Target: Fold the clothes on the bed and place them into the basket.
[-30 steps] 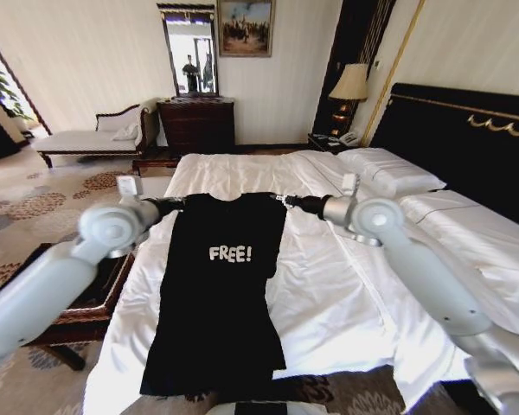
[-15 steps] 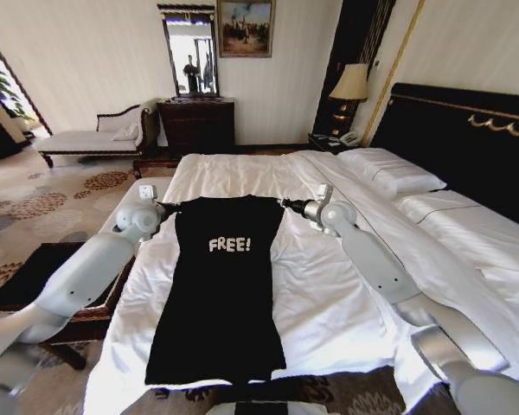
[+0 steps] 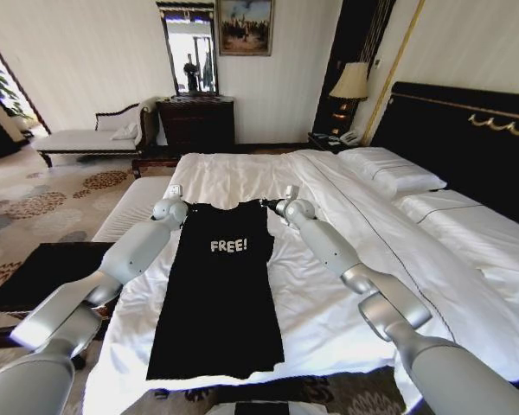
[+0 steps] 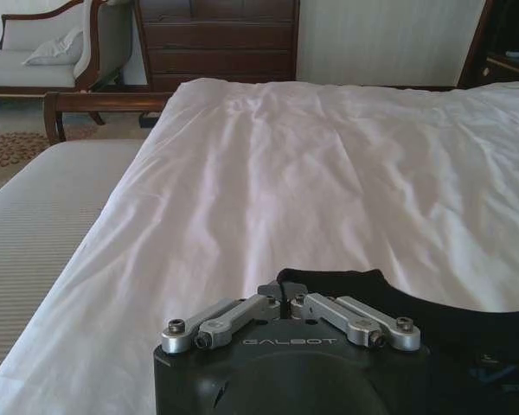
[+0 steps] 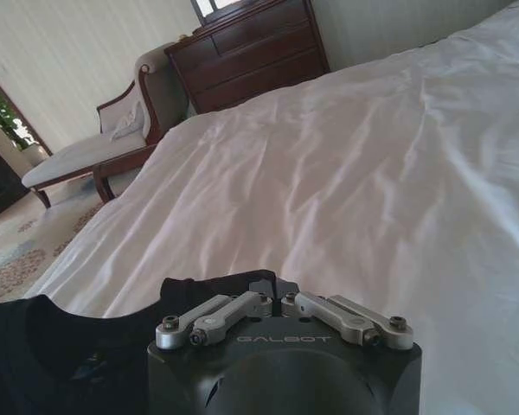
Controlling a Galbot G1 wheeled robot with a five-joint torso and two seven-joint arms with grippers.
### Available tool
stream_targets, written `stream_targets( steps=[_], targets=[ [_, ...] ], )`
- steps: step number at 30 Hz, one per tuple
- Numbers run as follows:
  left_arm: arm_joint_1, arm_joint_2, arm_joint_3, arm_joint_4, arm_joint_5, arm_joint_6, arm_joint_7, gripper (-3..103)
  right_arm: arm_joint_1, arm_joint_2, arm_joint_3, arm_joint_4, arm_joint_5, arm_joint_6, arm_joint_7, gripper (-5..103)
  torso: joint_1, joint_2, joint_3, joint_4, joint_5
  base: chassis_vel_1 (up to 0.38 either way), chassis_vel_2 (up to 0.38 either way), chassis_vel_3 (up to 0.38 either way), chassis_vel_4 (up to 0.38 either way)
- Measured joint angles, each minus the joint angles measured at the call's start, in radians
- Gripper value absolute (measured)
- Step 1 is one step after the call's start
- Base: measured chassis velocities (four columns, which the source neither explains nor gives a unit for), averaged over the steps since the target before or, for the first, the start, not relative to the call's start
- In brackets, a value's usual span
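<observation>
The black T-shirt (image 3: 221, 294) with white "FREE!" lettering lies flat and narrow on the white bed (image 3: 337, 285), collar away from me. My left gripper (image 3: 183, 208) is shut on its left shoulder edge and my right gripper (image 3: 270, 205) is shut on its right shoulder edge, with both arms stretched far forward. In the left wrist view the left gripper (image 4: 284, 298) pinches the black cloth (image 4: 450, 324). In the right wrist view the right gripper (image 5: 277, 294) pinches the cloth (image 5: 69, 337). The basket (image 3: 35, 272), dark-topped, stands on the floor left of the bed, partly behind my left arm.
A long white-cushioned bench (image 3: 131, 210) runs along the bed's left side. Pillows (image 3: 389, 170) and a black headboard (image 3: 467, 138) are at the right. A chaise longue (image 3: 86, 138), a dresser (image 3: 197, 125) and a lamp (image 3: 349, 84) stand along the far wall.
Both arms have stretched forward and down over the bed, still holding the shirt's shoulders. The shirt's hem has slid a little up the bed and the cloth lies straighter.
</observation>
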Motion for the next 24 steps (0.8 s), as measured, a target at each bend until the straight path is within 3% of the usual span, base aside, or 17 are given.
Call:
stream_targets(
  steps=[5,11,17,23,24],
  targets=[
    [-0.013,-0.058,0.007,0.108,0.047,-0.012,0.018,0,0.006,0.028,0.007,-0.114,-0.058,0.037,-0.025,0,0.000,0.000,0.000,0.0006,0.0001,0.000,0.000,0.000,0.000],
    [-0.014,-0.104,0.011,0.177,0.075,-0.023,0.029,0,0.006,0.031,-0.014,-0.150,-0.078,0.052,-0.052,0,0.000,0.000,0.000,0.0003,0.0000,0.000,0.000,0.000,0.000],
    [-0.017,-0.156,0.013,0.244,0.122,-0.054,0.044,0,0.012,0.079,-0.014,-0.238,-0.134,0.082,-0.089,0,0.000,0.000,0.000,0.0002,0.0001,0.000,0.000,0.000,0.000],
    [-0.023,-0.171,0.009,0.271,0.125,-0.041,0.045,0,0.009,0.108,0.004,-0.266,-0.167,0.090,-0.096,-2,0.000,0.000,0.000,0.0007,0.0000,0.000,0.000,0.000,0.000],
    [-0.023,-0.172,0.008,0.270,0.125,-0.029,0.046,6,0.006,0.110,0.007,-0.266,-0.170,0.091,-0.096,-2,0.000,0.000,0.000,0.0006,0.0000,0.000,0.000,0.000,0.000]
  ],
)
